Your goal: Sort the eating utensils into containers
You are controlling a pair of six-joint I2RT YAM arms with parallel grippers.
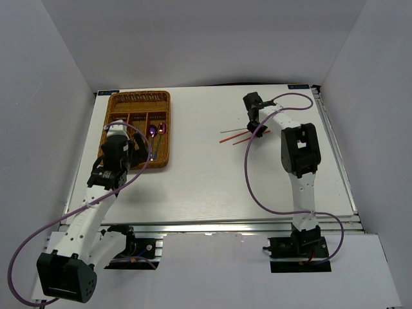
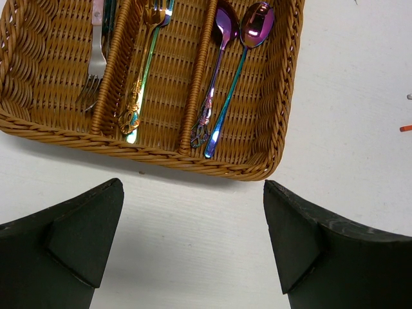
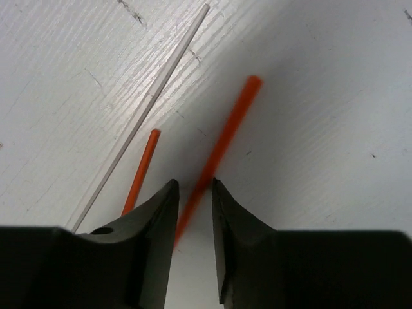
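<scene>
Table first: it carries the tray at its far left and three loose chopsticks right of centre, well apart from the tray. Tray slots already hold metal pieces: a fork in one long slot, a gold piece in the middle one and two purple spoons in the right one. No chopstick shows in any slot.

Left tool hangs just off the tray's near edge, spread wide and empty. It adds little risk unless it drops onto the wicker rim.

Right tool is the worry. Its jaws stand nearly closed with a red stick running up between them; whether the pads actually pinch it I cannot tell. From above, the tool sits at the sticks' right ends. I judge that a lift from there would let the long free end droop or swing, and a thin round stick could roll out of a light pinch.

The other red stick lies just beside one finger, and the white stick is just beyond that. A closing or rising finger could snag either and scatter them. A tilted stick could also catch on the tray wall at the end of the carry across.
</scene>
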